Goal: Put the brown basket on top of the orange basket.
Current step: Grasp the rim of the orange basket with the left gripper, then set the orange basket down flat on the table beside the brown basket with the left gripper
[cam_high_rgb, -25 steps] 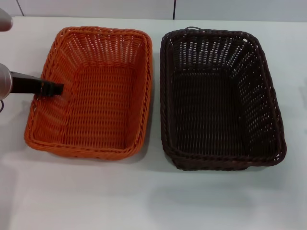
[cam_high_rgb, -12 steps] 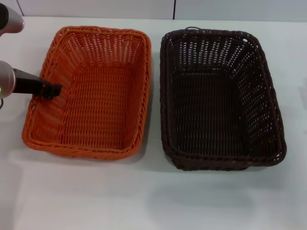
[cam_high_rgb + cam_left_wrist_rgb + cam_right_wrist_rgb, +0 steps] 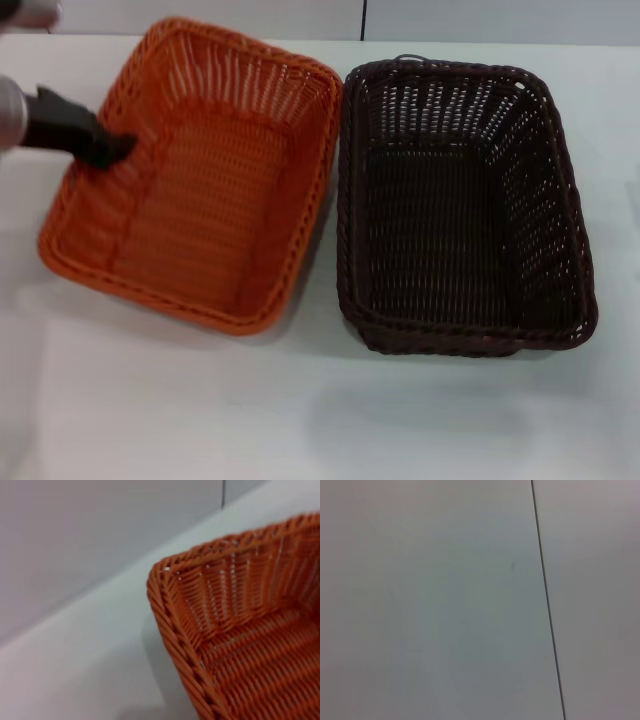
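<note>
On a white desk [image 3: 320, 420] backed by a pale wall, we see the orange basket [image 3: 200, 200] on the left and the brown basket [image 3: 460, 200] just beside it on the right, long axes running away from us. Our left gripper [image 3: 105, 150] grips the orange basket's left rim, tilting and skewing it; the brown one lies flat, well to this gripper's right. We judge the right arm, out of sight, nearer the brown basket; its gripper's state we cannot tell.

A white table [image 3: 320, 420] meets a grey wall [image 3: 420, 600].
</note>
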